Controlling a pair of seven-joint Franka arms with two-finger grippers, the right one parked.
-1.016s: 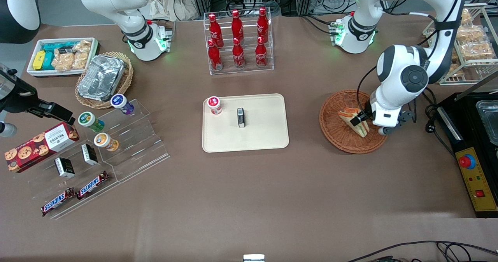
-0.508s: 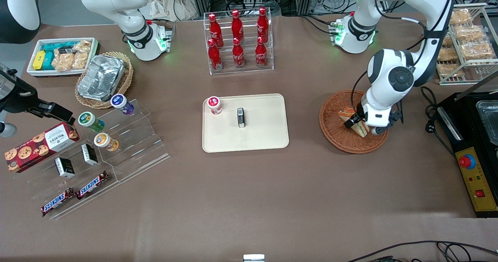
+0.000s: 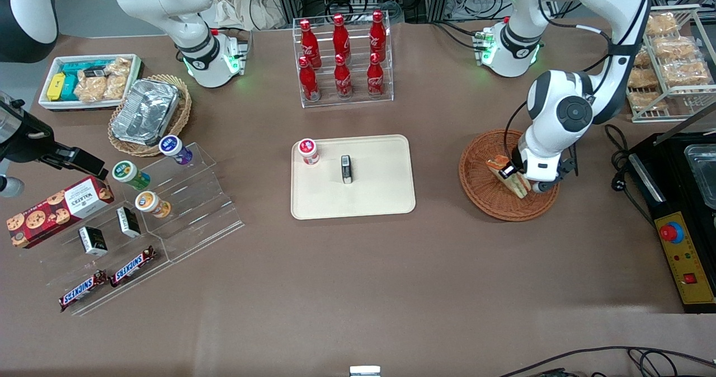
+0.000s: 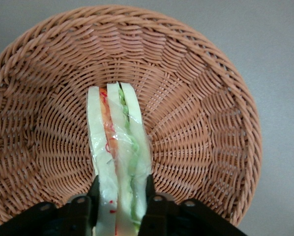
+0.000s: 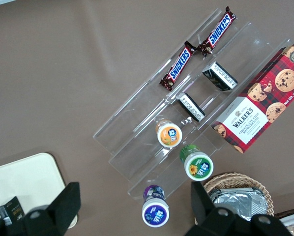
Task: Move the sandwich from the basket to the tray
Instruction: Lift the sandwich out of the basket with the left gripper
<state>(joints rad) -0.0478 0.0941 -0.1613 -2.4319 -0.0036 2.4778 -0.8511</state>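
Your gripper (image 4: 120, 196) is clamped across the sandwich (image 4: 118, 162) in the basket (image 4: 206, 123), ready for lifting toward the tray (image 3: 380, 198).

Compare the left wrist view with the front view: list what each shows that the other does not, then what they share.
Only the left wrist view shows the gripper's two fingers pressed against both sides of the sandwich, with its red, orange and green layers seen edge-on.

Only the front view shows the tray, holding a small pot and a dark packet, the rack of red bottles and the working arm.

Both show the sandwich in the basket, with the gripper on it.
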